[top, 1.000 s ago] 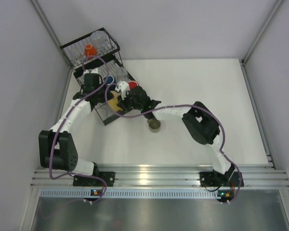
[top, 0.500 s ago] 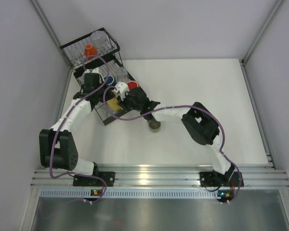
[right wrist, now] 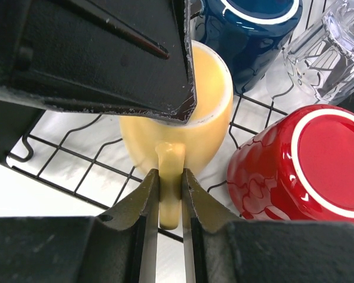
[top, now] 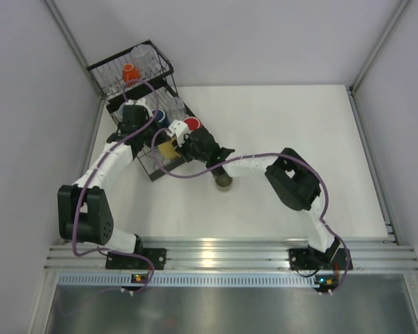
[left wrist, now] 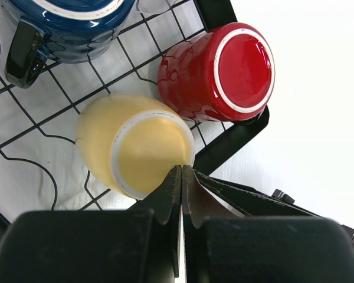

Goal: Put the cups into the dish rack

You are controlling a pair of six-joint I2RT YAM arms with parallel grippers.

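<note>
The yellow cup (right wrist: 177,112) lies on its side on the dish rack's (left wrist: 65,112) low wire tray. My right gripper (right wrist: 170,172) is shut on its handle. My left gripper (left wrist: 182,170) is shut and holds nothing; its tip touches the yellow cup's (left wrist: 135,147) base. A red cup (left wrist: 218,73) lies upside down beside it at the tray's edge, and a blue cup (left wrist: 65,29) stands further in. A clear tumbler (right wrist: 324,53) lies next to the blue one. An orange-red cup (top: 129,72) and another clear tumbler (top: 143,54) sit in the taller basket. An olive-grey mug (top: 223,181) stands on the table.
The rack (top: 115,66) sits in the table's far left corner against the side wall. My right arm (top: 251,161) reaches across over the olive-grey mug. An aluminium rail (top: 216,250) runs along the near edge.
My right gripper has closed a little more on the yellow cup's handle. Both wrists have shifted slightly over the tray. The olive-grey mug has not moved.
</note>
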